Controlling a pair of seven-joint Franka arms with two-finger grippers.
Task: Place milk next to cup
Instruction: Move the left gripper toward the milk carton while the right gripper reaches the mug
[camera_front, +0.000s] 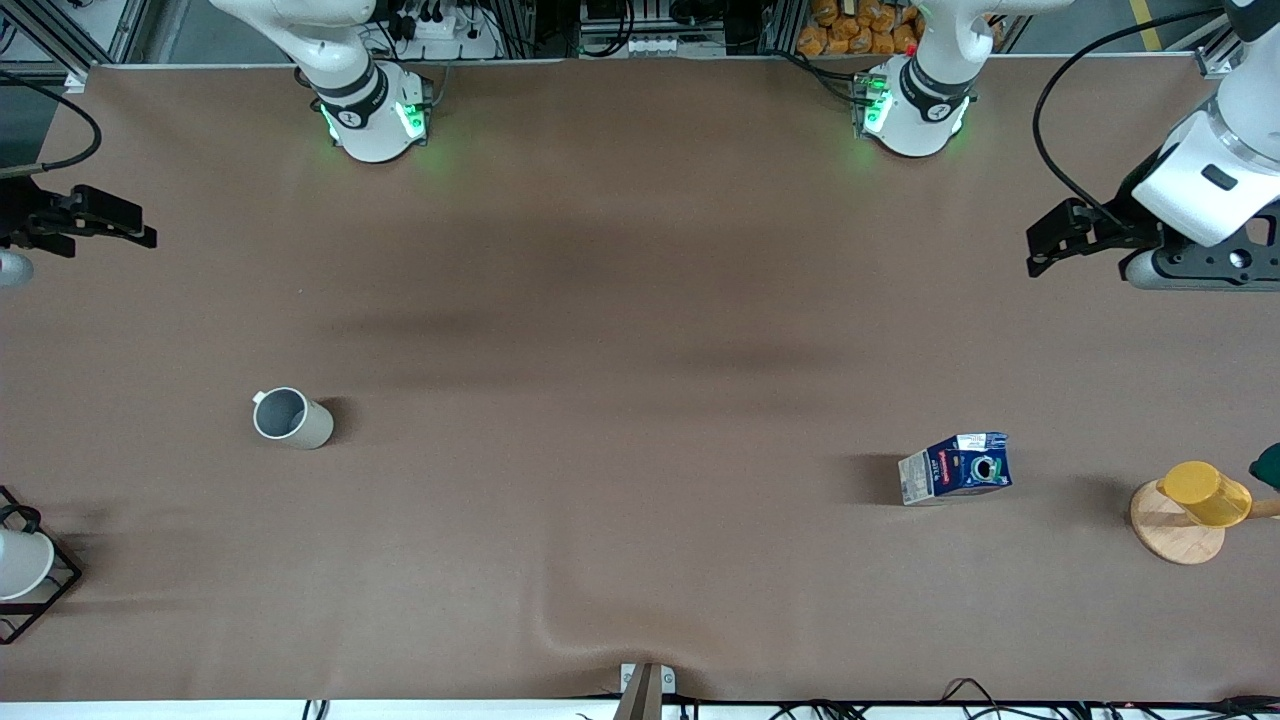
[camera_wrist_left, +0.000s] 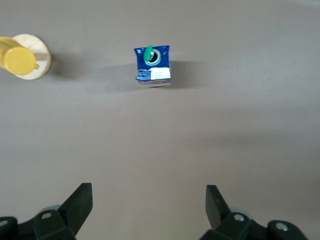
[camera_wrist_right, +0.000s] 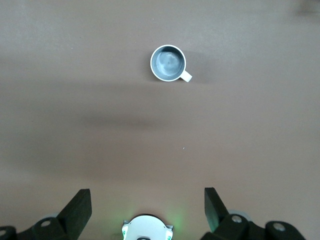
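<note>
The milk (camera_front: 955, 468), a small dark-blue carton with white sides and a green-and-white round mark, stands on the brown table toward the left arm's end. It also shows in the left wrist view (camera_wrist_left: 153, 66). The cup (camera_front: 290, 418), a pale grey mug with a small handle, stands toward the right arm's end, far from the milk. It also shows in the right wrist view (camera_wrist_right: 168, 63). My left gripper (camera_front: 1032, 252) (camera_wrist_left: 149, 200) is open and empty, up over the table's left-arm end. My right gripper (camera_front: 145, 228) (camera_wrist_right: 147, 200) is open and empty, up over the right-arm end.
A yellow cup (camera_front: 1205, 493) lies on a round wooden stand (camera_front: 1175, 535) beside the milk at the left arm's end. A black wire rack (camera_front: 50, 590) holds a white cup (camera_front: 20, 562) at the right arm's end, nearer the front camera than the mug. The cloth has a wrinkle (camera_front: 590, 625) near the front edge.
</note>
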